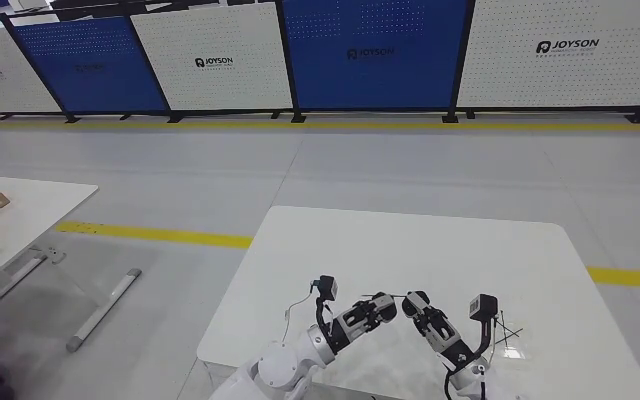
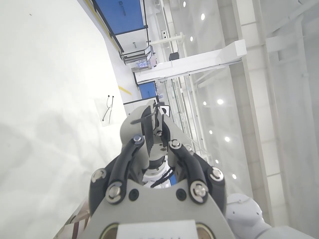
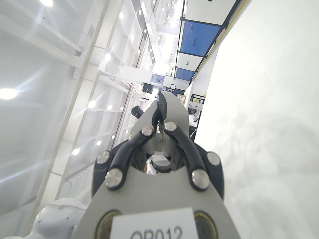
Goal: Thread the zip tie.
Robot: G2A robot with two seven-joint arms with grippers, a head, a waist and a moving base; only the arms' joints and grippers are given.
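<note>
White sticker [image 3: 152, 222] on the right wrist housing sits closest: dark printed characters, lower halves cut by the frame edge. The second sticker [image 2: 155, 230], on the left wrist, has its print almost wholly cut off.

Past it, the right gripper [image 3: 160, 97]: jaws closed pad to pad, a small dark scrap pinched at the very tip, too small to tell which part of the tie it is.

On the other arm, the left gripper [image 2: 157, 106]: jaws closed on the zip tie [image 2: 140, 120], a thin black ribbed strip. A short curved end pokes out sideways past the ribbed pad.

From above, both grippers hang over the near edge of the white table [image 1: 420, 250], tips facing each other and just apart. The tie shows as a hair-thin dark line bridging them, off the tabletop. Whether the strap sits in the head cannot be made out.

The spare zip ties [image 1: 506, 333], a loose black bunch, lie crossed on the table beside the right arm.

Behind, blue and white perforated panels [image 1: 370, 55], each with a small logo and word mark. A yellow line [image 1: 150, 235] crosses the grey floor. The second table [image 1: 40, 205] is cut off at the left edge.
</note>
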